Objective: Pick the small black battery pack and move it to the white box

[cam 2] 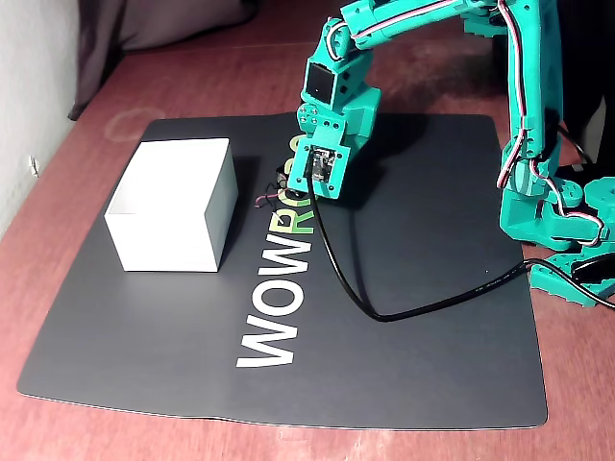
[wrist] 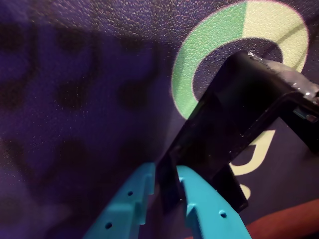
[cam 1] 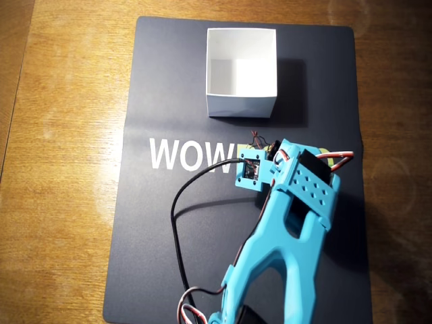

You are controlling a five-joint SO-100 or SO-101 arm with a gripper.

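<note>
From above, my pincer (cam 1: pixel 270 154) is low over the dark mat (cam 1: pixel 155 223), just near of the white box (cam 1: pixel 241 101). Wrist view: my teal fingers (wrist: pixel 199 199) pinch the small black battery pack (wrist: pixel 234 119). Side view: the box (cam 2: pixel 173 202) stands left of my pincer (cam 2: pixel 300 188).

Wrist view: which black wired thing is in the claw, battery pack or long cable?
The small black battery pack: blocky, pinched between the claw's teal fingers. The long black cable loops over the mat, outside the tips.
</note>
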